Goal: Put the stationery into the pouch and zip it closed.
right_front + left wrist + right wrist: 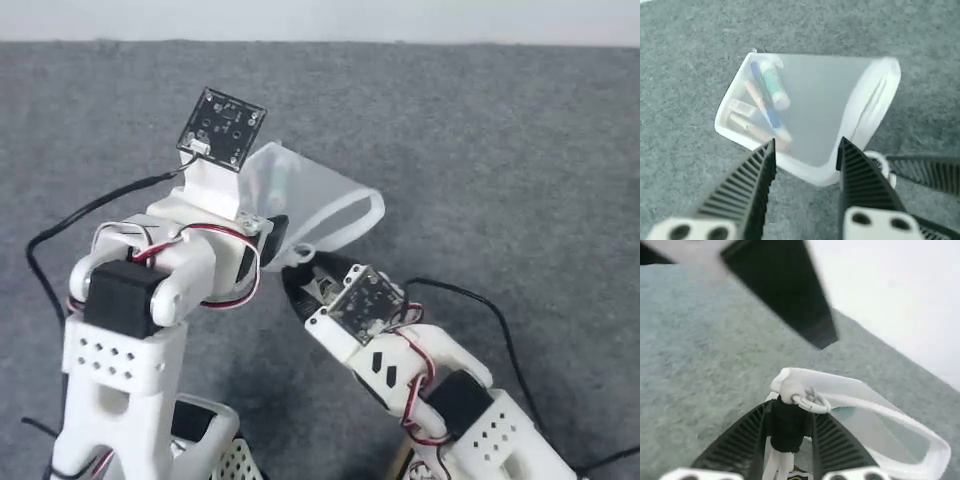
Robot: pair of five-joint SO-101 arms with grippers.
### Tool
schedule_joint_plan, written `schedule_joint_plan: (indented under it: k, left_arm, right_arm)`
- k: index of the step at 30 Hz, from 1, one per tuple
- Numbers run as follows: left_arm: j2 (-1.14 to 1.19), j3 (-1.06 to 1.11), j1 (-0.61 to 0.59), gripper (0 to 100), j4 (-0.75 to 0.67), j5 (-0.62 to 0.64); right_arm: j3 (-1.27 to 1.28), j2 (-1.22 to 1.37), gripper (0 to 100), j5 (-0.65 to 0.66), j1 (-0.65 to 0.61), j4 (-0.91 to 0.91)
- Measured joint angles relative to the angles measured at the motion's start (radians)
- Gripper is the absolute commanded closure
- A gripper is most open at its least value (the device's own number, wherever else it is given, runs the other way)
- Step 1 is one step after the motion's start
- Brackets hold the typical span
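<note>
1. Left wrist view: stationery [765, 95] lies inside pouch [825, 100] on grey table [680, 50]; mouth open.
2. Right gripper [788, 425] clamped on zip pull [810, 402].
3. Left gripper [807, 144] jaws apart over pouch edge. Pinch it first, then draw zip straight along.

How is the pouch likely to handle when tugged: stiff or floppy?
Probably floppy: the pouch bows along its thin wall and its mouth gapes. Likely light, but the pens bunched at one end could shift its weight. With the right gripper shut on the zipper end, a pull may drag it whole.
</note>
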Motion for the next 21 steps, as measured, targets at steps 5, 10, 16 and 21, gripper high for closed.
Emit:
schedule_joint_plan:
  k: [5, 10, 16, 21]
  left_arm:
    - [0.0, 0.0, 0.0, 82, 0.003, -0.005]
    - [-0.064, 0.0, 0.005, 81, 0.009, -0.041]
    - [-0.235, 0.115, 0.005, 81, -0.029, -0.048]
    - [-0.353, 0.249, 0.005, 79, -0.103, -0.052]
  right_arm:
    - [0.0, -0.048, 99.3, -0.023, 0.037, 0.0]
    - [0.0, -0.061, 99.3, -0.043, 0.072, 0.0]
    - [0.0, -0.061, 99.3, -0.049, 0.081, 0.0]
    - [0.0, -0.061, 99.3, -0.049, 0.089, 0.0]
